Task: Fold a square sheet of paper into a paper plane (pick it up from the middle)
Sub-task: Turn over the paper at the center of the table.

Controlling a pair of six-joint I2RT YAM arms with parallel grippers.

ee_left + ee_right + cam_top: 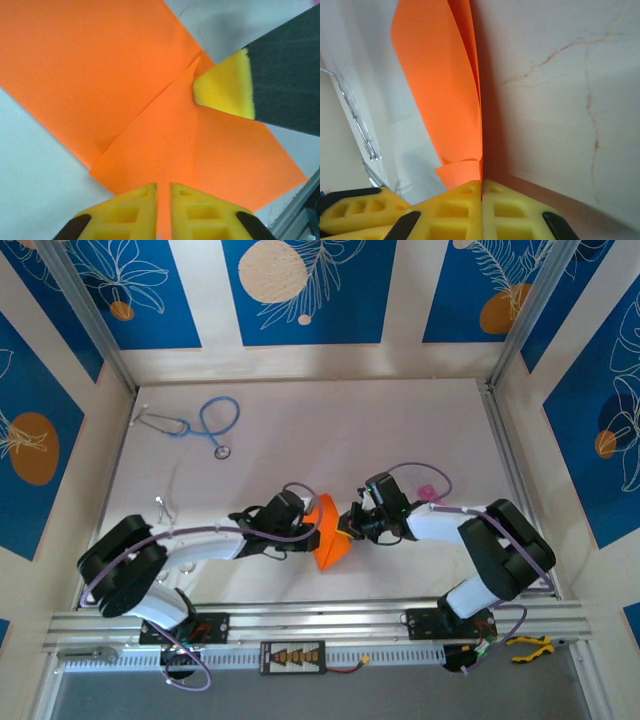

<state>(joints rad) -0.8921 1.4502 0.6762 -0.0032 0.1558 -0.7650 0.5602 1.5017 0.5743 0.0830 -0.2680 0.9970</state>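
The square sheet of paper [331, 537] is bright orange and folded into a creased wedge, the paper plane part-shaped. It lies broad face up between both grippers near the table's front. In the left wrist view the paper [125, 85] shows a centre crease with flaps turned in. My left gripper [163, 185] sits at its lower edge, jaws a narrow slit apart with orange showing through. The right gripper [481, 181] is shut on the folded edge of the paper [440, 100], which rises straight out of its closed jaws. From above, the left gripper [308, 525] and right gripper [352, 527] face each other across the paper.
A blue stethoscope [205, 425] lies at the back left. A small pink thing [428, 490] sits behind the right arm. The aluminium rail [320, 620] runs along the front edge. Patterned walls close in the table on three sides.
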